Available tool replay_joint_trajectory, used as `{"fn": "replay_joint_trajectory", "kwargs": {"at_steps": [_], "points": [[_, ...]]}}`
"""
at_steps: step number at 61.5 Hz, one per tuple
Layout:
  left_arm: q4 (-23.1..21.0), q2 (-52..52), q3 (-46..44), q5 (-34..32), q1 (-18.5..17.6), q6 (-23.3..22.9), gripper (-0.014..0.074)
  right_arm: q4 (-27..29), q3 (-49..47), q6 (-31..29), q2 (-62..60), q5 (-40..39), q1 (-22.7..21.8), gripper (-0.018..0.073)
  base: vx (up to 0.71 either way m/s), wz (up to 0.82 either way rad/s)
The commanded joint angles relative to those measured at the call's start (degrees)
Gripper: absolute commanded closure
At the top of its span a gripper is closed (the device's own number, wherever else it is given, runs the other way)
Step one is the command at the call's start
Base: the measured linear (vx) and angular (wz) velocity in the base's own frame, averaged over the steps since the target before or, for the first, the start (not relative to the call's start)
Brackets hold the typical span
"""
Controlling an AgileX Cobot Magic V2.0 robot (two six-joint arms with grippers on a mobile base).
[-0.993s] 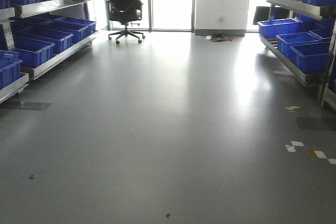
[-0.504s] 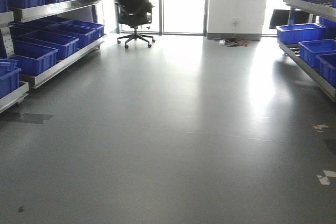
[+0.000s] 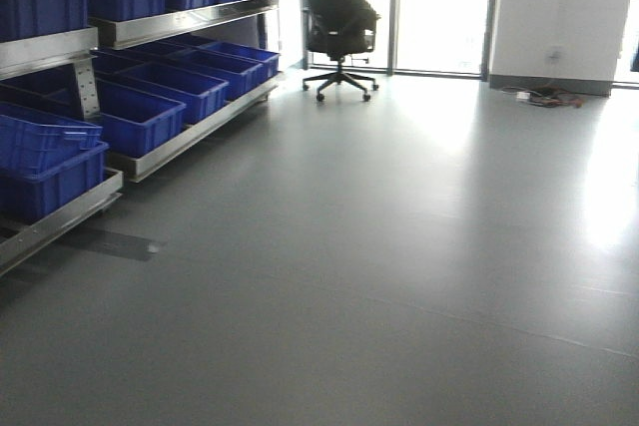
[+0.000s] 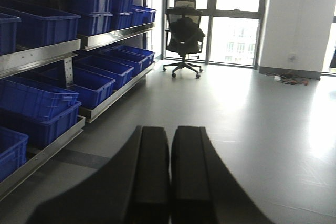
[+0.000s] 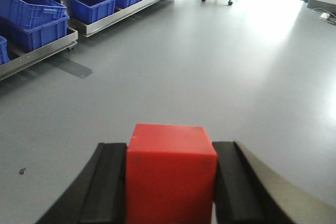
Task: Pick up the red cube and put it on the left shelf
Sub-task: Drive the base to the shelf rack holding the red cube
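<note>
Crates [image 3: 140,117] shelved; R pincer [image 5: 169,150] grips cube [image 5: 170,182].

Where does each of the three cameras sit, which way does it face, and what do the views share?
Front view: at the robot's front, facing the chair; no robot parts show.
Left wrist: behind the shut left gripper, facing the shelf.
Right wrist: behind the right gripper clamping the red cube, tilted downward.
Shared: all three show shelf and chair.

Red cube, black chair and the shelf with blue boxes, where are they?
red cube [image 5: 170,174], right wrist view, middle of its front face.
black chair [image 3: 341,22], front view, its backrest.
left shelf [image 3: 180,20], front view, upper steel rail.
</note>
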Motion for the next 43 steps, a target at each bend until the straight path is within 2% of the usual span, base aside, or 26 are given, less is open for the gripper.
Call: {"fn": "replay_joint_trajectory", "kwargs": {"at_steps": [1, 22, 43], "points": [[-0.08, -0.73, 1.36, -4.69, -0.39, -0.01, 0.0495, -1.44, -1.50, -0.22, 0.60, -5.28, 0.01, 0.0501, 0.61, 0.43], [-0.08, -0.73, 1.36, -4.69, -0.39, -0.01, 0.0495, -1.44, -1.50, -0.22, 0.60, -5.28, 0.01, 0.0501, 0.60, 0.43], [-0.08, -0.73, 1.36, -4.69, -0.39, -0.01, 0.0495, -1.44, -1.50, -0.22, 0.60, -5.17, 0.01, 0.0501, 0.63, 0.27]]}}
